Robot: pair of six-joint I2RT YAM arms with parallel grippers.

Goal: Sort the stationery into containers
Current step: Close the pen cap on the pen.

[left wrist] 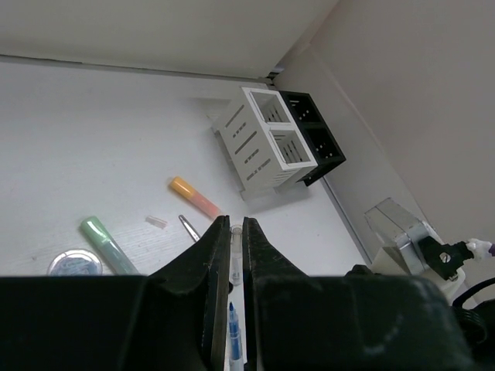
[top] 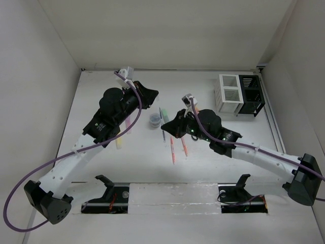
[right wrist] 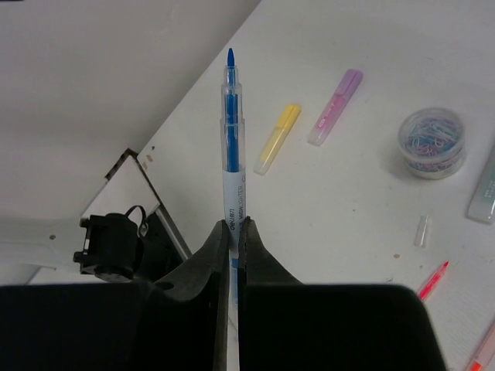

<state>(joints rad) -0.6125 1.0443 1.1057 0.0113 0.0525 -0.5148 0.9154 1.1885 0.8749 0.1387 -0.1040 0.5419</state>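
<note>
— Black fingers (right wrist: 210,259) of the right gripper (right wrist: 233,226) are seen clamped on what?

— A blue pen (right wrist: 230,131) is pinched by its barrel. Its long axis is carried crosswise to the fingers, and the bare tip is held farthest from them.

— Which way is that tip aimed?

— Toward the back of the table (right wrist: 371,224); the yellow highlighter (right wrist: 277,137) and the purple highlighter (right wrist: 335,107) are laid loose off to the left. No container is met along that line.

— Where are the containers found, then?

— At the far right corner. The white organizer (top: 228,107) and the black organizer (top: 251,108) are stood touching there, to the right of the pen's heading and well apart from it. It is judged that the wrist must be swung round to the right and the pen tipped upright over an open compartment before it is let go.

— Is the left gripper (left wrist: 234,224) better placed?

— It is judged not. It is held somewhat farther from the organizers, with its jaws drawn to a slit. A clear-and-blue sliver is seen in the gap, but whether it is gripped cannot be told.
</note>
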